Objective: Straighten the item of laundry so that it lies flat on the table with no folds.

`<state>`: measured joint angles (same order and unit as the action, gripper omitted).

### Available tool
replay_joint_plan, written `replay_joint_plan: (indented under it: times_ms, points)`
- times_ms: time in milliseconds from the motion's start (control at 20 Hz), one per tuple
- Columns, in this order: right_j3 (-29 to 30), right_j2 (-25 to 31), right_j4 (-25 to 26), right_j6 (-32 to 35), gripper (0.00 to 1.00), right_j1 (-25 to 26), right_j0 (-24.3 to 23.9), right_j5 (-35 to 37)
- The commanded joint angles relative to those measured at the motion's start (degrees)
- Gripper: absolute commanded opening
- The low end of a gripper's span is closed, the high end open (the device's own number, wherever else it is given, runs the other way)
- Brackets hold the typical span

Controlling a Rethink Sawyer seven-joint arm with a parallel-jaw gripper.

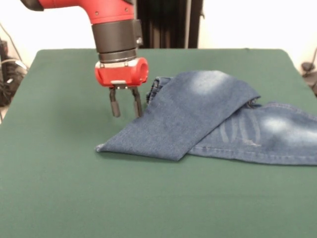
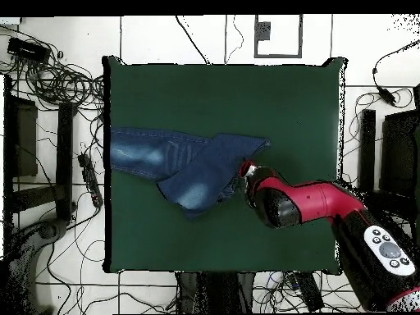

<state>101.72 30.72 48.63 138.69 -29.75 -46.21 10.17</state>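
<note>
Nearest us in the front view we see only bare green felt of the table [image 1: 74,198], w/ nothing lying on that front strip. Further in, we reach the jeans [image 1: 198,119]: blue denim w/ pale faded patches, lying right of centre. One leg is folded over diagonally across the other, its hem end pointing toward the front-left and resting flat on the felt, while the lower leg runs off to the right edge of the pic. So the item isn't flat; we count at least one clear fold where the top leg crosses. The bunched waistband end shows at the back of the folded part, just beside the gripper. The gripper [image 1: 126,106] hangs just left of that end, fingers pointing down w/ a plain gap between them, jaws apart and holding nothing; we can't tell if the tips touch the felt. Above it, the red wrist block and black collar of the arm [image 1: 116,34] rise out of the top of the pic. From overhead, we see the jeans [image 2: 184,168] on the table's [image 2: 221,238] left half, one leg reaching past the table's left edge, and the arm [image 2: 312,203] coming in from the lower right, its end right beside the folded denim.
</note>
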Motion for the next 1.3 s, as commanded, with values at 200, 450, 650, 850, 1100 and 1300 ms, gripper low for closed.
replay_joint_plan:
  times_ms: [200,450,650,850,1100,1300]
  points:
    - [-1.0,10.5,-0.8,-10.0,1.0,7.5,-1.6,4.7]
    - [-0.7,17.6,0.0,-16.3,1.0,13.6,-7.0,6.5]
    - [-0.9,24.3,-1.3,-23.5,1.0,19.9,-12.0,11.3]
    - [-0.4,27.4,-2.2,-26.3,1.0,22.9,-14.5,14.7]
    - [0.2,29.2,-2.9,-28.8,1.0,24.2,-16.6,18.2]
    - [0.3,29.6,-3.3,-30.6,1.0,23.7,-17.9,20.4]
